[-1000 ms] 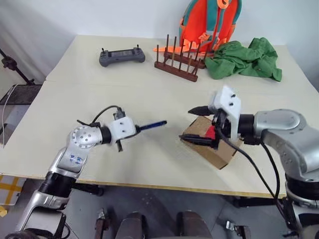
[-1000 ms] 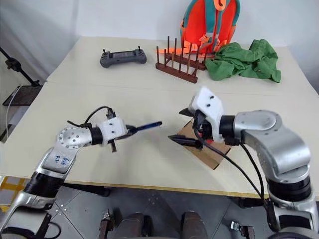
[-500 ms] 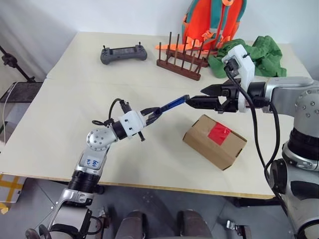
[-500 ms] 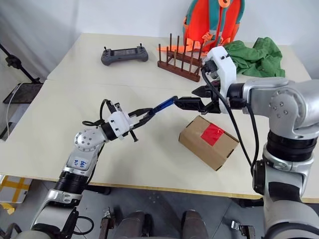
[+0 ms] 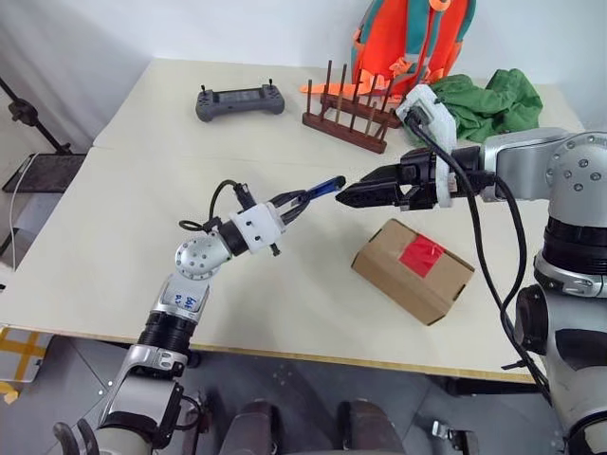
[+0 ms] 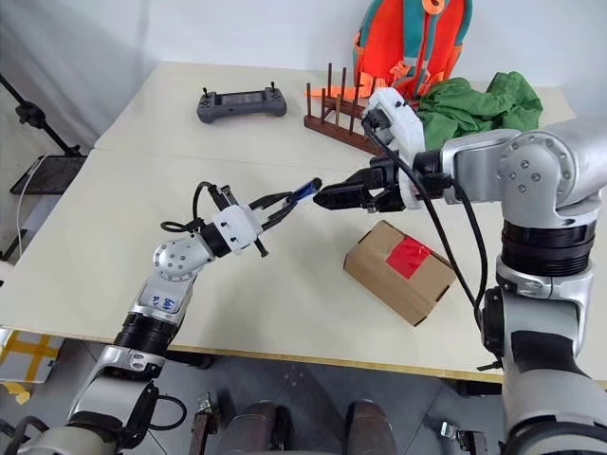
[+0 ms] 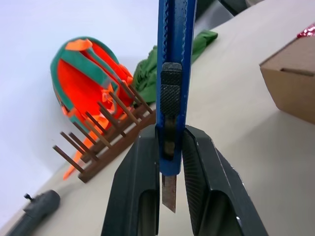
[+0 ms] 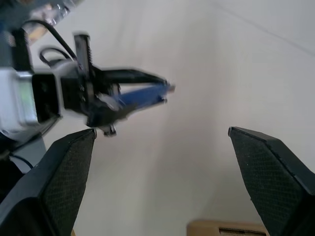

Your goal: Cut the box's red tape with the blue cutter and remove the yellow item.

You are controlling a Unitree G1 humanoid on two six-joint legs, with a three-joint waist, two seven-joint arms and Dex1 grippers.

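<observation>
**Cutter held aloft beside the sealed box**

The pale tabletop point(image 5: 142, 237) carries everything, and the box point(image 5: 410, 273) serves as the landmark. It is a plain brown carton lying flat near the tabletop's front edge, flaps down, with no print or label readable on it. Behind the box, at the far edge, an orange and teal backpack point(image 5: 408, 38) stands upright, with a crumpled green cloth point(image 5: 488, 100) to its right. A dark wooden peg rack point(image 5: 353, 112) sits in front of the backpack, still well behind the box. Far behind and to the left of the box lies a grey game controller point(image 5: 239, 100); any markings on it are too small to read.

The right end effector point(image 5: 353, 196) hangs above and behind the box, pointing left, its two black fingers spread wide with nothing between them. The left end effector point(image 5: 296, 202) is raised to the left of the box, clenched on the blue cutter point(image 5: 322, 189), whose free end points at the right fingertips, just short of them. In the left wrist view the cutter's point(image 7: 173, 73) ribbed slider and a short blade end show between the fingers point(image 7: 133, 191).

The red tape point(image 5: 420, 252) lies unbroken across the box's top face. The yellow item cannot be seen with the box closed.
</observation>
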